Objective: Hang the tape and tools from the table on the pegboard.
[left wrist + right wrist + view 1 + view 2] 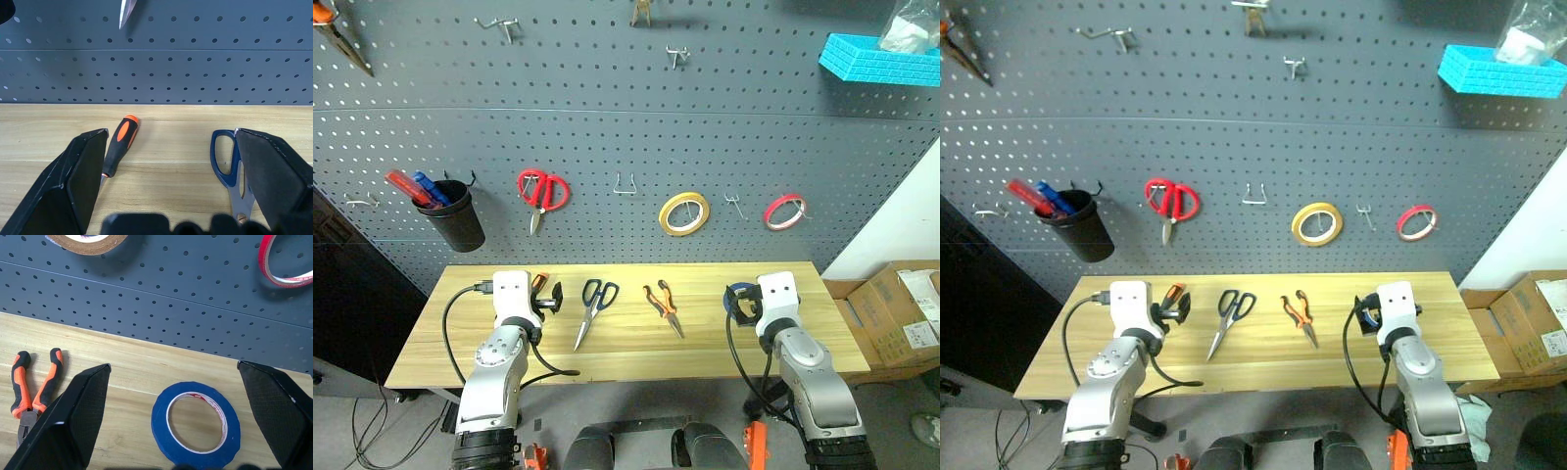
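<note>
Both sets of fingers are spread and empty above the table (626, 367), the right gripper (188, 418) framing the flat blue tape (195, 424) for pickup, the left gripper (166, 176) hovering between screwdriver (120, 145) and scissors (227, 161)

Head stereo pair overlooking table (626, 367) and pegboard (607, 127); close wrist views.

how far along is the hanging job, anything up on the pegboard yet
None of the four items is hung yet. The blue tape, the pliers, the blue-handled scissors and the screwdriver all lie flat on the table. Nothing is in hand: the left claw is open over the wood between screwdriver and scissors, and the right claw is open above the tape. All four still have to go onto the pegboard.
</note>
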Motion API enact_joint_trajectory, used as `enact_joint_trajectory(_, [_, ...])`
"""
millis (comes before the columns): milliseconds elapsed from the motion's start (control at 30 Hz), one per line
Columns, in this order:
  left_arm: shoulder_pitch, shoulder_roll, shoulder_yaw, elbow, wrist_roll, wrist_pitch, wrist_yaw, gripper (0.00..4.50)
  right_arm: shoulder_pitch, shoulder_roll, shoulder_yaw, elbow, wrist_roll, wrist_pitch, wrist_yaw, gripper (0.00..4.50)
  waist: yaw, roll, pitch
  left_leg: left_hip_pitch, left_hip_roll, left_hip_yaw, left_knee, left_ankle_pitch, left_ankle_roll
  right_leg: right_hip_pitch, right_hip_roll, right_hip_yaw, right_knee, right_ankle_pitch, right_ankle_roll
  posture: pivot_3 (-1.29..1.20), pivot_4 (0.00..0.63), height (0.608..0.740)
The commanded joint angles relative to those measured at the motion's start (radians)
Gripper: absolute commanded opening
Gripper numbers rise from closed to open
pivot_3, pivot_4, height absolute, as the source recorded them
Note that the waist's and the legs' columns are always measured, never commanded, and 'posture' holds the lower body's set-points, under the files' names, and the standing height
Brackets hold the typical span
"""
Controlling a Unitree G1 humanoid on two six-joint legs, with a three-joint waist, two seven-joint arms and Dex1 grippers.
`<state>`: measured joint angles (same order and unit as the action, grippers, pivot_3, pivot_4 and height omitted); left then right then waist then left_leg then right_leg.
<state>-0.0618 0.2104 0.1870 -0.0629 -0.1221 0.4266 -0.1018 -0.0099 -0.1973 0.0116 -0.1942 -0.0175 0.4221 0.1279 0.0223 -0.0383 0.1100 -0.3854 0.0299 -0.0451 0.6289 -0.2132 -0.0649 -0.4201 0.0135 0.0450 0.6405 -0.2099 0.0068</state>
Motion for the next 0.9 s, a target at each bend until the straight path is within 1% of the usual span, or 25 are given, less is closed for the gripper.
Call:
enact_joint_trajectory(33, [-0.001,0.009,0.009,-0.042,-0.013,-0.017,-0.015,4.45,0.002,-0.003,-0.008,-0.049,-0.005,-0.013,-0.004,4.50,0.000,0.000,0.000,0.000,0.000,0.000,0.000,0.000,0.000,0.000,0.000,0.000,0.000,0.000,0.000,0.14,0.067,0.740])
enact_joint_trajectory(167, [-0.012,0.006,0.014,-0.048,-0.035,0.001,-0.027,4.45,0.005,-0.017,-0.002,-0.057,-0.005,-0.004,0.013,4.50,0.000,0.001,0.001,0.000,0.000,0.000,0.000,0.000,0.000,0.000,0.000,0.000,0.000,0.000,0.000,0.14,0.081,0.740])
enact_joint_trajectory(233, [-0.046,0.024,0.010,-0.046,-0.040,0.023,-0.043,4.45,-0.002,-0.044,0.009,-0.058,-0.004,0.003,0.047,4.50,0.000,0.000,0.003,0.000,0.000,0.000,0.000,0.000,0.000,0.000,0.000,0.000,0.000,0.000,0.000,0.14,0.081,0.740])
enact_joint_trajectory(300, [-0.101,0.043,0.011,-0.045,-0.067,0.051,-0.075,4.45,-0.017,-0.080,0.013,-0.059,0.011,0.024,0.096,4.50,0.001,0.000,0.007,0.000,0.000,0.000,0.000,0.000,0.000,0.000,0.000,0.000,0.000,0.000,0.000,0.13,0.102,0.740])
enact_joint_trajectory(367, [-0.188,0.075,-0.020,-0.034,-0.101,0.080,-0.160,4.45,-0.058,-0.138,0.016,-0.047,0.028,0.049,0.173,4.50,0.001,0.000,0.019,0.000,0.000,-0.001,0.001,0.000,0.000,0.000,0.000,-0.001,-0.001,0.000,0.000,0.12,0.116,0.740])
enact_joint_trajectory(467, [-0.284,0.080,-0.082,-0.019,-0.175,0.151,-0.287,4.45,-0.135,-0.208,0.024,0.013,0.049,0.086,0.268,4.50,-0.002,0.006,0.031,-0.003,0.000,-0.003,0.001,0.000,0.000,0.000,0.000,-0.003,-0.007,0.000,0.000,0.12,0.129,0.740])
enact_joint_trajectory(567, [-0.334,0.039,-0.150,-0.008,-0.257,0.258,-0.379,4.45,-0.200,-0.271,0.061,0.102,0.048,0.107,0.360,4.50,-0.007,0.006,0.035,-0.005,-0.001,-0.002,0.002,0.001,0.002,0.002,-0.001,-0.001,-0.012,0.000,0.000,0.10,0.158,0.740])
enact_joint_trajectory(633, [-0.341,0.010,-0.208,-0.002,-0.288,0.311,-0.425,4.45,-0.232,-0.293,0.090,0.158,0.044,0.109,0.408,4.50,-0.013,0.004,0.041,-0.007,-0.003,0.000,0.001,-0.002,0.006,0.001,-0.001,0.001,-0.012,0.001,0.001,0.09,0.174,0.740])
enact_joint_trajectory(700, [-0.343,-0.028,-0.276,0.013,-0.311,0.359,-0.468,4.45,-0.266,-0.309,0.121,0.220,0.041,0.111,0.459,4.50,-0.017,0.006,0.046,-0.010,-0.002,-0.002,0.001,-0.005,0.012,-0.001,0.001,0.002,-0.011,0.000,0.005,0.08,0.189,0.740])
enact_joint_trajectory(733, [-0.344,-0.044,-0.304,0.024,-0.316,0.372,-0.482,4.45,-0.281,-0.312,0.132,0.248,0.041,0.116,0.477,4.50,-0.019,0.008,0.052,-0.011,-0.002,-0.003,0.000,-0.007,0.014,-0.001,0.001,0.001,-0.011,0.001,0.010,0.08,0.193,0.740])
enact_joint_trajectory(833, [-0.349,-0.080,-0.342,0.055,-0.311,0.382,-0.492,4.45,-0.309,-0.330,0.166,0.302,0.028,0.105,0.521,4.50,-0.020,0.012,0.067,-0.012,-0.002,-0.004,0.000,-0.011,0.021,-0.003,0.002,0.000,-0.009,-0.003,0.011,0.08,0.209,0.740])
enact_joint_trajectory(900, [-0.363,-0.128,-0.392,0.128,-0.287,0.360,-0.498,4.45,-0.346,-0.334,0.188,0.403,0.012,0.080,0.543,4.50,-0.021,0.012,0.074,-0.012,-0.002,-0.005,0.000,-0.013,0.024,-0.003,0.002,0.000,-0.008,-0.005,0.011,0.08,0.226,0.740])
